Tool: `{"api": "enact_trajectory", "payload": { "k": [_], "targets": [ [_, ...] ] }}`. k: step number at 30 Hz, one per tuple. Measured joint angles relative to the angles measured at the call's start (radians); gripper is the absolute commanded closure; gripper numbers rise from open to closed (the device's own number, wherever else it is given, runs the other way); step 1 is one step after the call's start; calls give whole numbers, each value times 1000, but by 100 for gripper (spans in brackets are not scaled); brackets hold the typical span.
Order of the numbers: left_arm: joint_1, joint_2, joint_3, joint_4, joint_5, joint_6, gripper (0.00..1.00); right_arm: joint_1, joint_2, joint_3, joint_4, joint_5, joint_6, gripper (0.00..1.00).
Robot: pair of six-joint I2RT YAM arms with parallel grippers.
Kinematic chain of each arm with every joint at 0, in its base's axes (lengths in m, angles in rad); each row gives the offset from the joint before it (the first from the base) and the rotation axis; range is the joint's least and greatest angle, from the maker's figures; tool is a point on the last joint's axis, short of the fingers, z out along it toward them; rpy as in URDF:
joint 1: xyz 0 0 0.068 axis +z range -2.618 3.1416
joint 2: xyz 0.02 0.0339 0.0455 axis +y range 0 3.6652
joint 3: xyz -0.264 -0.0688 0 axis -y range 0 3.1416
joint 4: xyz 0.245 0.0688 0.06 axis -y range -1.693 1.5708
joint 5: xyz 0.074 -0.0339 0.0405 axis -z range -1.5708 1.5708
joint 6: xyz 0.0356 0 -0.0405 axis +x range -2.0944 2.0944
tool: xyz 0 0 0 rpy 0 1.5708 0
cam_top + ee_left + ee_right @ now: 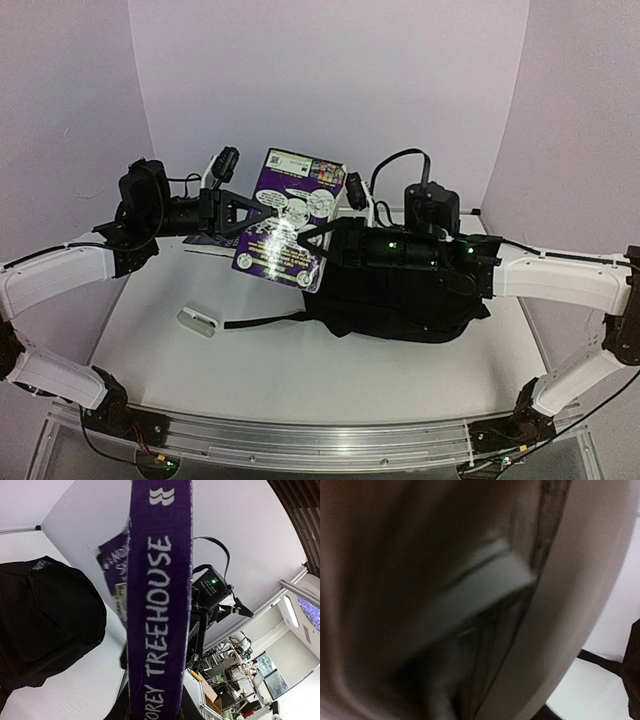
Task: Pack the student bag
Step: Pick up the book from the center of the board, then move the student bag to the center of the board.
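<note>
Top external view: the large black soft fabric student bag (400,290) lies slumped on the white table (300,370), right of centre. A thin black webbing strap (262,321) trails from it to the left. The right arm reaches across the top of the bag. The right gripper (322,235) sits at the bag's left edge, against a tilted purple printed panel (278,252); how far its fingers are parted cannot be read here. The left gripper (265,212) is clamped on a purple paperback book (300,182), held upright in the air just left of the bag with its barcode side to the camera. The tilted panel belongs to that book. A small white rectangular object (197,322) lies on the table left of the strap, well apart from the bag. A flat dark blue item (205,240) lies under the left arm. Left wrist view: the book's purple spine (160,605), lettered "TREEHOUSE" in white, runs up the centre of the frame from the bottom edge. The bag lies to its left on the table, and the right arm's black housing (212,587), showing a green light, is behind it. Right wrist view: a blurred brown-grey surface (420,580), too close to identify, fills the frame. A corner of the table shows at lower right. The right gripper's opening cannot be told here either.
</note>
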Motion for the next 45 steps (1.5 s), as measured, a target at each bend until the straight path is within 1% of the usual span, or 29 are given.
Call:
{"api": "enact_trajectory", "payload": {
  "k": [1,3,5,6,7,9,13,15,17,20,25,29,39,41,45],
  "targets": [
    [4,3,0,0,-5,1,81,1,0,0,13,-2,4,100],
    [10,12,0,-2,-9,6,58,4,-5,0,19,6,2,100],
    [9,17,0,-21,-26,22,42,8,-10,-6,14,36,1,100],
    [7,23,1,-38,-39,34,36,11,-16,-11,7,61,-2,100],
    [4,30,2,-60,-53,47,32,14,-27,-14,-14,97,-7,100],
    [-3,55,8,-124,-97,87,28,15,-61,-17,-93,205,-20,100],
    [-17,144,24,-257,-198,143,26,6,-126,29,-341,494,-54,100],
    [-25,201,27,-310,-245,158,28,-4,-139,68,-458,623,-67,100],
    [-40,264,28,-349,-286,165,32,-27,-156,94,-555,730,-77,100],
    [-77,359,45,-389,-325,168,43,-81,-185,98,-657,822,-85,100],
    [-141,503,109,-419,-373,165,47,-163,-228,98,-780,928,-88,100],
    [-164,570,164,-437,-417,162,49,-168,-254,98,-815,948,-88,100],
    [-161,706,264,-437,-472,122,46,-167,-265,98,-845,928,-87,100],
    [-161,733,288,-434,-474,111,55,-167,-270,98,-847,920,-87,100],
    [-161,764,306,-417,-472,87,90,-167,-282,98,-850,914,-87,100]
  ]
}}
